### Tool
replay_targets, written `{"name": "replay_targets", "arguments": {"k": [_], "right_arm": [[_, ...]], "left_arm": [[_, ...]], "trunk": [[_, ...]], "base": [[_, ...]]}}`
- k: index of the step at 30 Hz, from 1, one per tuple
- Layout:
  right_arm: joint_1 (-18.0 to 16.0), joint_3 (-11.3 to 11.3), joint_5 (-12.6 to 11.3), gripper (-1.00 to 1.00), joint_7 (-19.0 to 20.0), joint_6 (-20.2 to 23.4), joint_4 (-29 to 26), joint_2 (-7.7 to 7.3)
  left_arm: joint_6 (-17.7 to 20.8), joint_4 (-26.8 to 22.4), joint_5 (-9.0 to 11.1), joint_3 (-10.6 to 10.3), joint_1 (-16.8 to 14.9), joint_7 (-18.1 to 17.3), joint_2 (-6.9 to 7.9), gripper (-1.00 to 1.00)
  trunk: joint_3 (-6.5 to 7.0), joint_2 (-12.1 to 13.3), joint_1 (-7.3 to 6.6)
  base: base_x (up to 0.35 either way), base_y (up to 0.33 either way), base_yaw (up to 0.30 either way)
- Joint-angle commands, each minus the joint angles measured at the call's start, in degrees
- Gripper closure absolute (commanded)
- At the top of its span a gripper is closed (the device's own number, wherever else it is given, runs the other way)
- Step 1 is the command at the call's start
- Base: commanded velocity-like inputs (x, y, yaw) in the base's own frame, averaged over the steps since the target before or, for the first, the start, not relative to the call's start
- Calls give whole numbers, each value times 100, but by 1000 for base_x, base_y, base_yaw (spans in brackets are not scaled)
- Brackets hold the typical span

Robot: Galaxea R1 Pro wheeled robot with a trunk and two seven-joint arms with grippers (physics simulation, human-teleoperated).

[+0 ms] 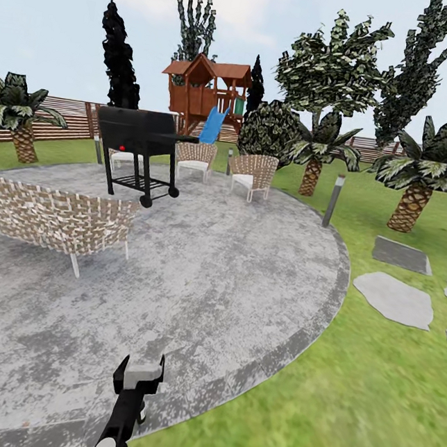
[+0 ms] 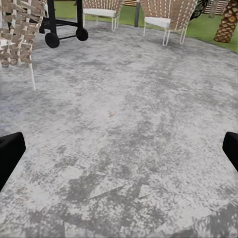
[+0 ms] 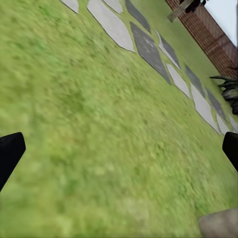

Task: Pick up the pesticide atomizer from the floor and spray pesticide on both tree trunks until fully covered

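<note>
While the left gripper point(image 1: 139, 375) hangs open over the grey patio point(image 1: 229, 287), the right gripper point(image 3: 119, 153) gapes above lawn point(image 3: 99, 124)

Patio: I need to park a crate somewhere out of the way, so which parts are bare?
The widest bare stretch of the stone patio lies between the woven bench and the lawn, ahead of the left gripper. The far side is crowded: grill, three wicker chairs and a short post at the rim.
</note>
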Motion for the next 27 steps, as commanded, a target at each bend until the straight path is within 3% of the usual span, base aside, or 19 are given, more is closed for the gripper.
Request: {"name": "replay_targets", "arguments": {"k": [1, 4, 7, 8, 10, 11, 15, 27], "right_arm": [[-3, 23, -41, -100, -11, -23, 2, -3], [-3, 15, -52, -100, -22, -31, 6, -21], [-3, -1, -80, -100, -32, -29, 17, -130], [-3, -12, -230, -100, -37, -28, 95, -281], [-3, -17, -391, -100, -38, -27, 142, -331], [-3, -40, -638, -100, -37, -27, 176, -394], [-3, -49, -752, -100, -32, -27, 192, -435], [-3, -52, -797, -100, 4, -27, 199, -450]], "left_arm": [[-12, 2, -42, -4, -4, 48, 0, -100], [-12, -5, -36, 4, -6, 56, 7, -100], [-12, -16, -27, 60, -6, 82, 47, -100], [-14, -16, -25, 190, -6, 99, 58, -100], [-13, -14, -23, 230, -7, 103, 62, -100], [-13, -11, -24, 292, -7, 100, 69, -100], [-13, -2, -24, 319, -7, 99, 76, -100], [-13, 20, -25, 320, -7, 98, 72, -100]], "trunk": [[-24, -44, 22], [-78, -164, 88], [-132, -285, 154], [-150, -325, 176], [-186, -405, 220], [-203, -445, 242], [-275, -606, 329], [-491, -1087, 593]], "base": [[0, 0, 0], [0, 0, 0], [0, 0, 0], [0, 0, 0], [0, 0, 0], [0, 0, 0], [0, 0, 0], [0, 0, 0]]}}
